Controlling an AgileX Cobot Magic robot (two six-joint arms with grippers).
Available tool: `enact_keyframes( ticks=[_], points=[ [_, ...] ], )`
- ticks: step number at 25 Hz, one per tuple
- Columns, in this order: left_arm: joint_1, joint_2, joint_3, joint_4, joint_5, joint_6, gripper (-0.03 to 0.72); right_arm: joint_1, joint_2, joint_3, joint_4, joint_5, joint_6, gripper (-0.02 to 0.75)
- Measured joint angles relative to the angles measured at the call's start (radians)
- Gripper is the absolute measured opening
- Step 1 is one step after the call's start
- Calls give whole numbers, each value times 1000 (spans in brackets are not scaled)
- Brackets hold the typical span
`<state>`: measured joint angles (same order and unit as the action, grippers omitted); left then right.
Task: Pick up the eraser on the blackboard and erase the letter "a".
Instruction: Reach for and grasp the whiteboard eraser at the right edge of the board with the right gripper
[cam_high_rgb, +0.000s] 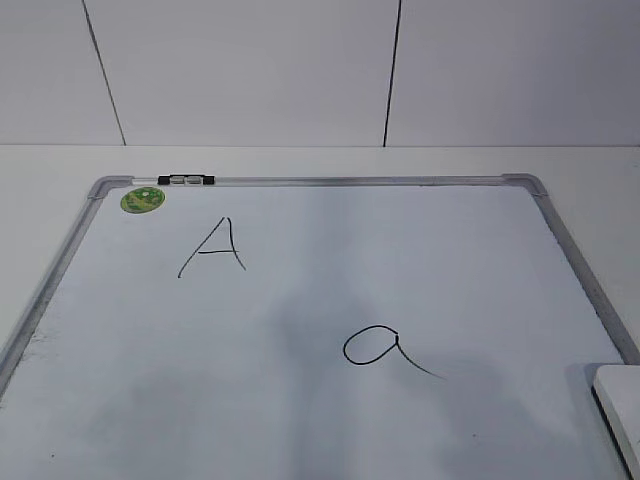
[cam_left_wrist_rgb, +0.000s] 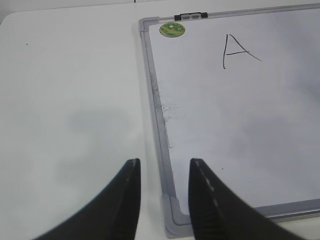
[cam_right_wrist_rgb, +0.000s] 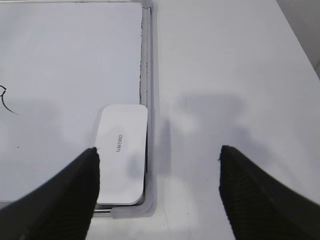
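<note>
The blackboard is a white board with a silver frame, lying flat on the table. The letter "a" is drawn in black near its middle right; only its tail shows in the right wrist view. The white eraser lies in the board's near right corner, and its edge shows in the exterior view. My right gripper is open above that corner, its left finger over the eraser's left edge. My left gripper is open and empty above the board's near left corner.
A capital "A" is drawn at the board's upper left. A green sticker and a small black-and-clear clip sit at the far left corner. White table lies to the right of the board, and a white wall behind.
</note>
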<state>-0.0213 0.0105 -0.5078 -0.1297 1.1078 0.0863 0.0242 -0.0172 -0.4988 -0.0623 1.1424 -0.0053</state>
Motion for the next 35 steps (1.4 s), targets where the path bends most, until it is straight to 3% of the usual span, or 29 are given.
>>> enact_keyframes(
  ticks=[35],
  points=[
    [0,0,0,0,0,0,245,0,0,0,0,0,0,592]
  ],
)
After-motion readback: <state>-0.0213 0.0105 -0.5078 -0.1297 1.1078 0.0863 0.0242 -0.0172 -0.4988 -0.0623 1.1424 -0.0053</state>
